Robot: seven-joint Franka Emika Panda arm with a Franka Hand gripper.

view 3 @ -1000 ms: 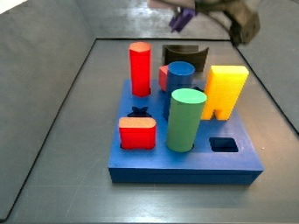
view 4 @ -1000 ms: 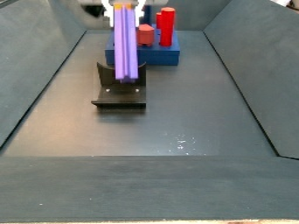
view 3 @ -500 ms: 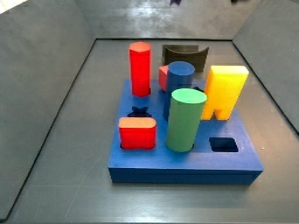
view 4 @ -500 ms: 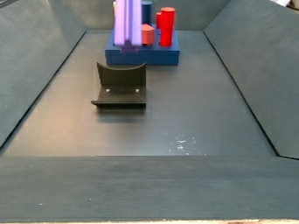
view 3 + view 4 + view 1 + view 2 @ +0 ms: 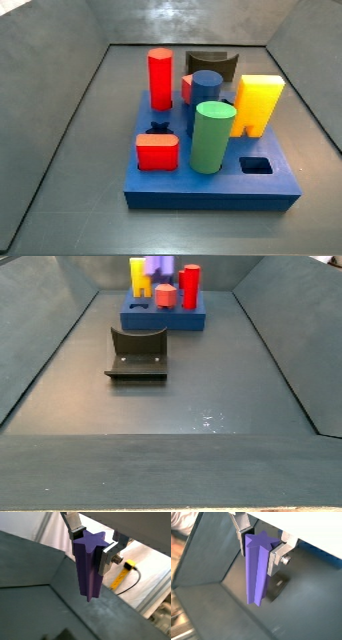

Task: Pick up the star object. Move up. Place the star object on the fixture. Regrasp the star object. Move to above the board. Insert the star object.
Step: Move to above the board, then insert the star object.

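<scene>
The end effector (image 5: 92, 543) is closed on the top of the star object (image 5: 88, 569), which is held upright between the silver fingers (image 5: 276, 558) in both wrist views. In a side view, the fixture (image 5: 139, 353) is seen empty on the floor, with the board (image 5: 163, 319) beyond it, and the star object's lower end (image 5: 162, 268) is seen above the board at the frame top.

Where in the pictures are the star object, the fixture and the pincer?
Star object (image 5: 256, 572): a wrist view, on its long purple side.
Fixture (image 5: 139, 351): a side view, on its upright dark bracket.
Pincer (image 5: 92, 542): a wrist view, midway between its fingertips, shut on the star object's upper end.
</scene>
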